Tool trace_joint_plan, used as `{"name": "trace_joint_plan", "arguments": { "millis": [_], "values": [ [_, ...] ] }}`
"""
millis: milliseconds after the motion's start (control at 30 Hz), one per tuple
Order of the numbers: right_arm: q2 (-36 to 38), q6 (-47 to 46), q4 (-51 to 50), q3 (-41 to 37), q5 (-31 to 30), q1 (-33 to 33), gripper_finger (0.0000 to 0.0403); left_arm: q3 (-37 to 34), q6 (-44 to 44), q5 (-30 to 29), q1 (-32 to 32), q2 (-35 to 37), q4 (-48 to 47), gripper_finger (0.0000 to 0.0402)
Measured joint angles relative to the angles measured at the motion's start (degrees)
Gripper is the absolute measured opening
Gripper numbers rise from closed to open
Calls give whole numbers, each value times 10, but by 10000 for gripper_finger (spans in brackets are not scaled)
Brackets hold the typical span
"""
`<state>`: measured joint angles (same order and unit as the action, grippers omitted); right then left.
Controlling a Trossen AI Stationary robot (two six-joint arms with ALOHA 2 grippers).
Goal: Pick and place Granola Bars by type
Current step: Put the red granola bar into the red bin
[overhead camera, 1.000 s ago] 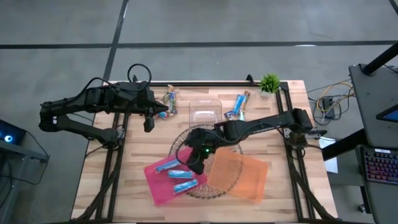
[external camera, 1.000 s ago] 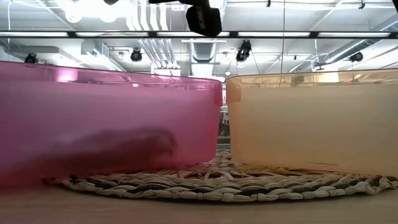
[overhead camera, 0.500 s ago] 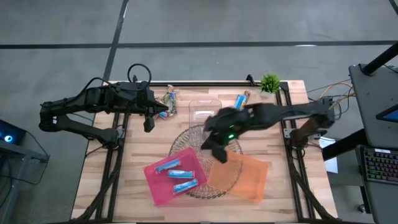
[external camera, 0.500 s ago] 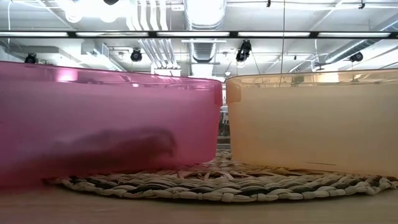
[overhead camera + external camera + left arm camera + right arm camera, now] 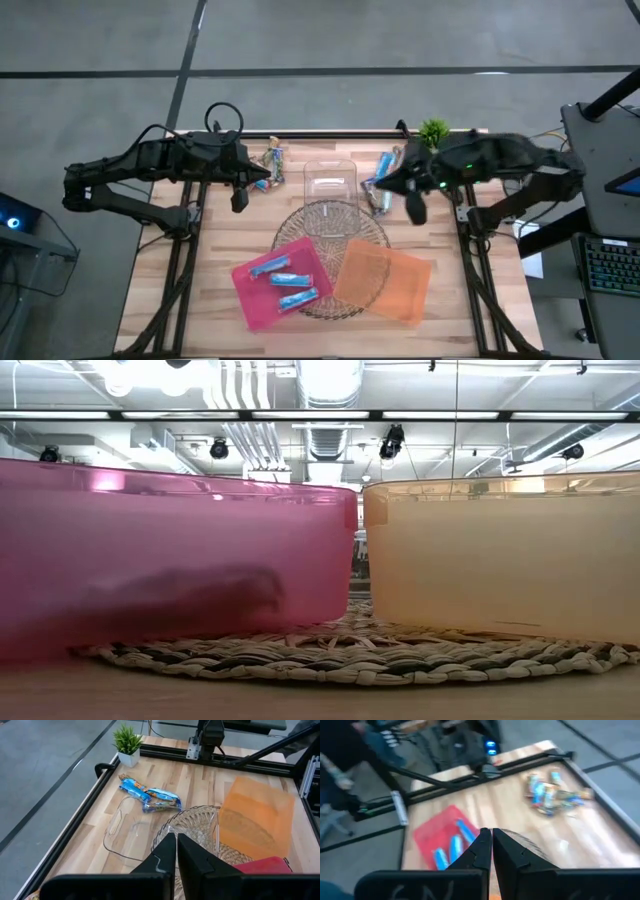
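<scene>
Three light blue granola bars (image 5: 284, 280) lie in the pink tray (image 5: 248, 298); they also show in the right wrist view (image 5: 451, 844). A loose heap of bars (image 5: 382, 171) lies on the table at the far right, and another heap (image 5: 272, 160) at the far left. My right gripper (image 5: 414, 207) is shut and empty, above the table just right of the far-right heap. My left gripper (image 5: 240, 197) is shut and empty, near the far-left heap. In the left wrist view (image 5: 176, 851) its fingers are together.
An orange tray (image 5: 386, 282) lies beside the pink tray on a round woven mat (image 5: 338, 225). A clear plastic box (image 5: 330, 180) stands between the two heaps. A small green plant (image 5: 434, 132) stands at the far right corner. The low view shows the tray walls (image 5: 180, 550).
My right gripper has swung from above the pink tray up and toward the table's far right edge, ending beside the far-right heap of bars. It has left the low view. The three blue bars have stayed in the pink tray.
</scene>
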<state>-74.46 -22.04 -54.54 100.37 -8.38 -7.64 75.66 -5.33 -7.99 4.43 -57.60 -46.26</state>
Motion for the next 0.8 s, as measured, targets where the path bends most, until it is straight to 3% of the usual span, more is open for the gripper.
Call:
{"name": "trace_joint_plan", "arguments": {
  "millis": [300,600,800],
  "values": [
    [83,5,-116,0,-58,8,8,0,-3,0,0,0,4,0],
    [133,26,-128,0,-70,18,8,4,-6,-2,0,0,-4,0],
    [142,31,-137,0,-74,34,8,58,-20,-103,10,-15,-56,3]
  ]
}}
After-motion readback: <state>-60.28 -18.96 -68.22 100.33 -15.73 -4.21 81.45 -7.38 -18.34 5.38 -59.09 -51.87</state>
